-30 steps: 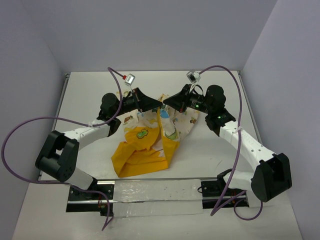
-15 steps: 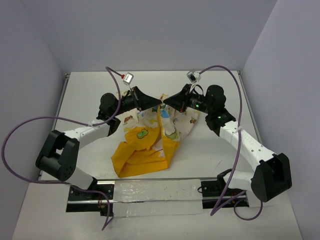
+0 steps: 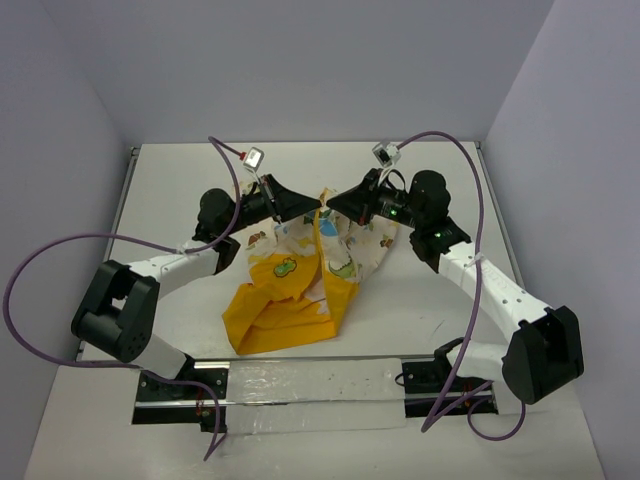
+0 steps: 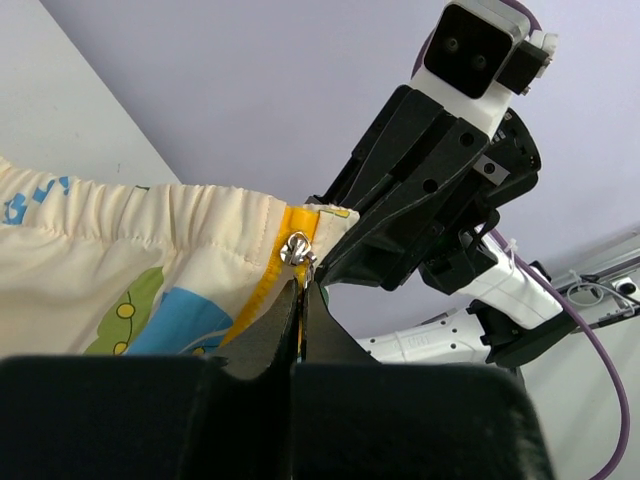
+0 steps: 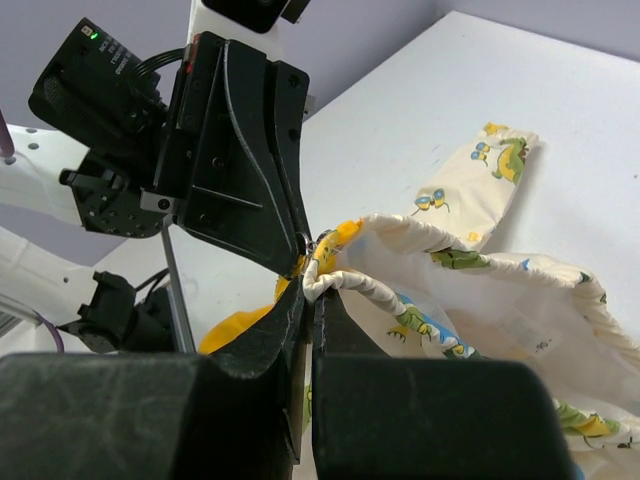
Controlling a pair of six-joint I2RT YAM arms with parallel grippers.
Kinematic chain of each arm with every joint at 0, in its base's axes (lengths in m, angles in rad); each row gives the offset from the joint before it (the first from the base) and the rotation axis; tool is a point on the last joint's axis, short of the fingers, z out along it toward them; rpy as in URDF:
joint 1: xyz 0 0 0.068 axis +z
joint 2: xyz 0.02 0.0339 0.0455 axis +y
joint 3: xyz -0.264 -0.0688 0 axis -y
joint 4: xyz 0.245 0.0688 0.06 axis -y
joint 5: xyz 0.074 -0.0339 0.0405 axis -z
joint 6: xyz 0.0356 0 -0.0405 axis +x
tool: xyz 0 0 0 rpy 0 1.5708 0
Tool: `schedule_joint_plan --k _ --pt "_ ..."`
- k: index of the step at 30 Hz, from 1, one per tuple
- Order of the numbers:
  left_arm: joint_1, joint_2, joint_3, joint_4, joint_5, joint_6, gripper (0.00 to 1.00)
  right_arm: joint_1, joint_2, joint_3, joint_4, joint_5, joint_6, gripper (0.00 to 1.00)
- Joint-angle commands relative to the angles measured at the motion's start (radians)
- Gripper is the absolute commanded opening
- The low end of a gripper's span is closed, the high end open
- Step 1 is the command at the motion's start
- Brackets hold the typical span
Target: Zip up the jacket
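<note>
The jacket (image 3: 340, 245) is cream with colourful cartoon animals, its yellow-orange lining bearing a green patch (image 3: 285, 267); the surface (image 3: 420, 300) is white.

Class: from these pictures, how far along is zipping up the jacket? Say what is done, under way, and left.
Done: the jacket is gripped on both sides. In hand: the left gripper pinches at the zip slider by the gathered edge; the right gripper clamps that edge. Left: closing the zip; yellow lining shows, so it looks open.

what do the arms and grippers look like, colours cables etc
The left arm and right arm have white links and black joints; the left gripper and right gripper are black wedges. A purple cable loops off each, and a green light glows by the right wrist.
</note>
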Motion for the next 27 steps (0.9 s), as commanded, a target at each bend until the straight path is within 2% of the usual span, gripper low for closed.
schedule_joint_plan --k 1,12,17,27 --pt "0.011 -0.006 -0.029 0.062 -0.006 -0.01 0.0 0.0 -0.018 0.062 0.027 0.059 -0.037 0.0" --pt "0.018 -0.027 -0.06 -0.027 0.08 0.106 0.0 -0.032 -0.007 0.1 -0.026 0.123 -0.027 0.0" --pt "0.019 -0.05 -0.054 -0.121 0.095 0.194 0.0 -0.038 -0.008 0.101 -0.034 0.148 -0.028 0.0" --pt "0.003 -0.026 -0.093 -0.109 0.155 0.183 0.0 -0.038 -0.004 0.104 0.039 0.25 0.026 0.0"
